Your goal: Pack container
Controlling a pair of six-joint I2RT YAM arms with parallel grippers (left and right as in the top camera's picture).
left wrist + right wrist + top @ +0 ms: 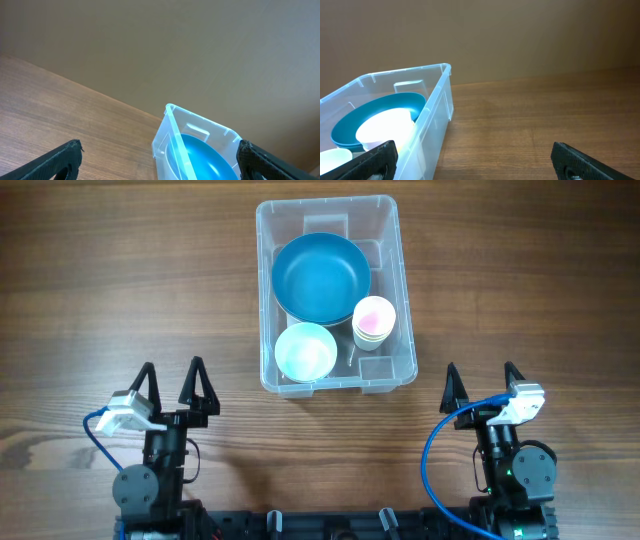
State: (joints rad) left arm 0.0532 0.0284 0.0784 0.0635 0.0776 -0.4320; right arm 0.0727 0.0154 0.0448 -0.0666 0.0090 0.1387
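While both arms are held up at the near edge, we take stock from the biggest thing down. The brown wood-grain surface (100, 300) carries everything, and we can pick out nothing loose on it outside the bin.

The large clear plastic rectangular container (405, 310) stands upright at the far middle, ahead of the arms and between them. We judge that this puts it within reach of either side.

Inside, a wide teal-blue round bowl (320, 277) takes up the far half. Being the bulkiest piece, it needs the open end. A smaller white round bowl (305, 351) sits in the near left corner. A short stack of pale cups with a pink inside (374, 320) stands upright in the near right corner, just beside the blue bowl's rim. The small pieces seem to fill the gaps the big bowl leaves.

The left pincer (172, 370) is spread wide with nothing between its fingers, and the right pincer (480, 372) is the same. Each is well apart from the container. With everything we see already inside, we judge the packing done or close to it.
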